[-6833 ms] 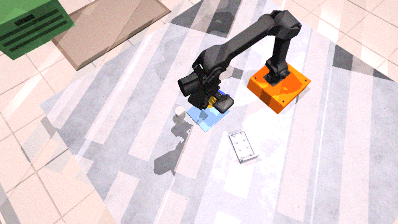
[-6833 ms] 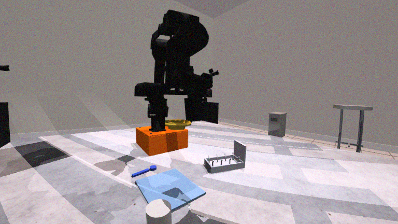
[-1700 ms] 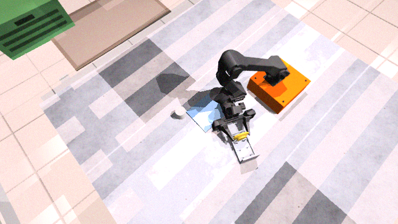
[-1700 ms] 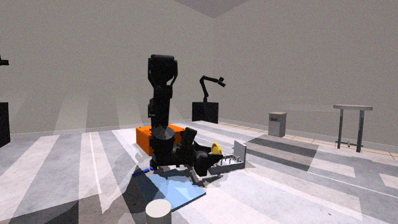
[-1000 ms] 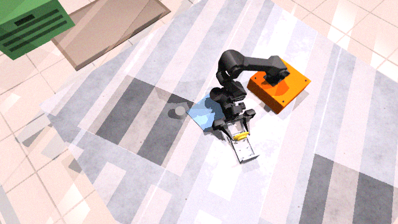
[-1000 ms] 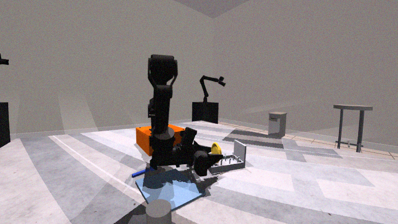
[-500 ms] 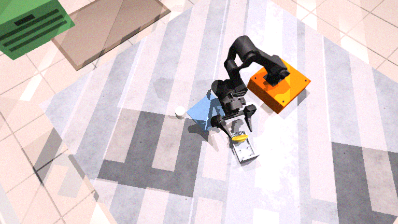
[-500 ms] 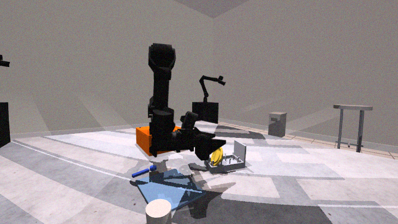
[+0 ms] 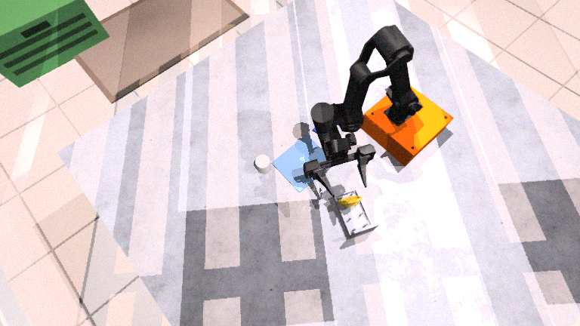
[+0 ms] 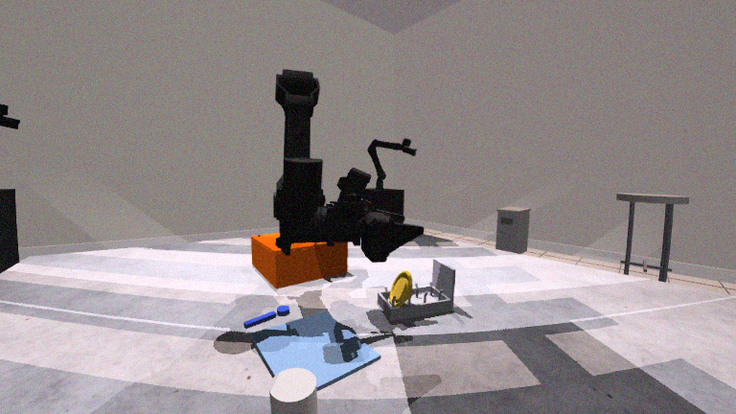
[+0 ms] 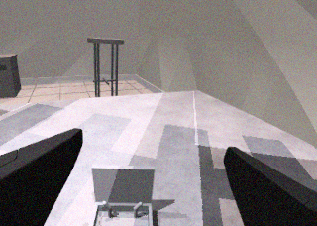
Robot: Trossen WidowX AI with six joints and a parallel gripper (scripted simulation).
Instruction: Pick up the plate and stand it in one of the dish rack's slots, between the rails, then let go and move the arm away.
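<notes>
1. My tool (image 9: 342, 177) hangs with its fingers spread wide, gripping nothing, above the near end of the grey dish rack (image 10: 416, 301).
2. The round yellow plate (image 10: 401, 288) stands on edge between the rails there.
3. It looks stiff, light and slick; the rim's top is the place to pinch.
4. Pale blue mat (image 10: 314, 348), white cylinder (image 10: 293, 391) and blue bar (image 10: 260, 318) lie aside, nothing blocking my way out.
</notes>
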